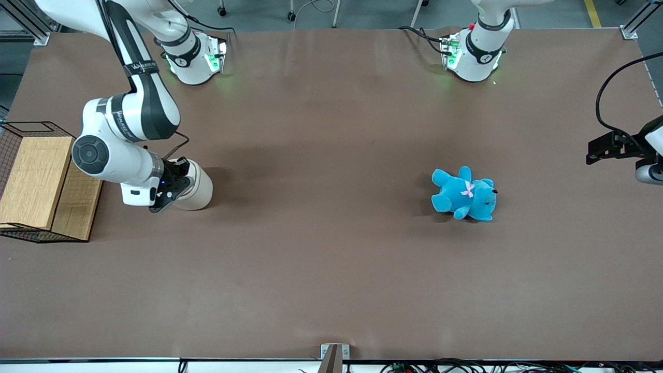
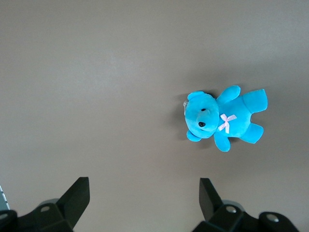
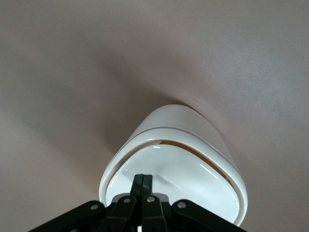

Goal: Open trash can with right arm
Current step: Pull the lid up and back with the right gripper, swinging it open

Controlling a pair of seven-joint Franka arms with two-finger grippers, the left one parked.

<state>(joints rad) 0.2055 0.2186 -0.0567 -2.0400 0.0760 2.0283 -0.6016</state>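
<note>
Pressing on the trash can (image 3: 174, 159) lid, the gripper (image 3: 143, 182) holds its fingers (image 3: 138, 186) together, likely to tip the hinged flap inward.

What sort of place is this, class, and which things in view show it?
Likely a robotics lab: arm bases bolted to a brown table, test props such as a trash can and blue teddy bear, and the gripper shut over the can's lid.

Brown matte tabletop (image 1: 331, 269), grey floor (image 1: 373, 13) above it, soft overhead light
</note>
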